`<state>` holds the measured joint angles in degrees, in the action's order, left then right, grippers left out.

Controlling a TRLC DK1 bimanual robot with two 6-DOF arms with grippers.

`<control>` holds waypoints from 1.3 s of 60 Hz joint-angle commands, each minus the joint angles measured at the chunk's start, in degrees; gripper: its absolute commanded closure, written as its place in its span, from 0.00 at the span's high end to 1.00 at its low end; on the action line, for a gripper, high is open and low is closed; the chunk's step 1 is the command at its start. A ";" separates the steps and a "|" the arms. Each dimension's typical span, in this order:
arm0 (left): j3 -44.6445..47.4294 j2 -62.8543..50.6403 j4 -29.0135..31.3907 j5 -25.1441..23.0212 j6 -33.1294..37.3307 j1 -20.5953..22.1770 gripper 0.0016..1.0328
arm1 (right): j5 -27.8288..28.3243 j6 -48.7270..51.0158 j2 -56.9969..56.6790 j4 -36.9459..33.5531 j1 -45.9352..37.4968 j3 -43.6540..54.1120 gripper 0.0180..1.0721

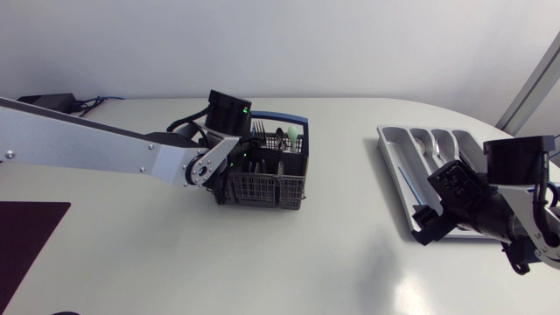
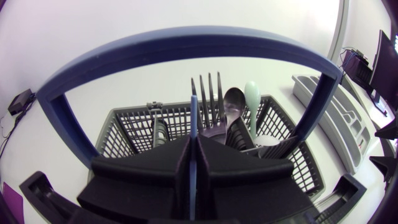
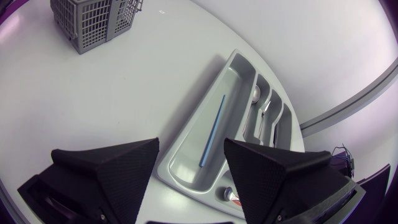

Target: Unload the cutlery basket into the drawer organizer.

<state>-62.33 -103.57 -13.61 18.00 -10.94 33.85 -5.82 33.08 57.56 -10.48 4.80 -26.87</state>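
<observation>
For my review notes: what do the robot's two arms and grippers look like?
The left arm and right arm have silver-grey links with black joints. Small green lights glow on the left wrist housing, and thin black cables loop at the wrists. The left gripper and right gripper are matte black, with broad wedge-shaped, finely textured fingers.

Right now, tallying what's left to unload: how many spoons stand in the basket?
2: a metal spoon beside the fork, and a pale green spoon on the metal spoon's other side, both upright in the basket. More may be hidden lower down.
</observation>
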 commanded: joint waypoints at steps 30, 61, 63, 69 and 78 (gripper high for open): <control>12.75 10.41 -8.81 -0.33 2.41 1.31 0.03 | -0.33 1.28 -2.10 -0.42 -0.14 2.88 0.72; 14.60 24.47 -16.72 0.46 12.79 6.32 0.03 | -1.29 1.11 -4.65 -2.44 1.00 2.26 0.72; 13.28 25.87 -15.22 0.19 12.87 5.88 0.03 | -1.29 1.11 -4.74 -2.53 1.00 2.09 0.72; 9.59 28.69 -9.77 -2.97 11.73 4.74 0.03 | -0.94 0.58 -5.79 -3.32 1.71 0.95 0.72; 3.44 28.51 0.25 -11.32 5.84 1.66 0.03 | 0.64 -2.14 -8.61 -6.39 4.26 -1.69 0.72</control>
<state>-55.53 -75.46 -15.66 8.99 -1.76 37.15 -5.65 32.80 50.68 -15.51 7.70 -25.98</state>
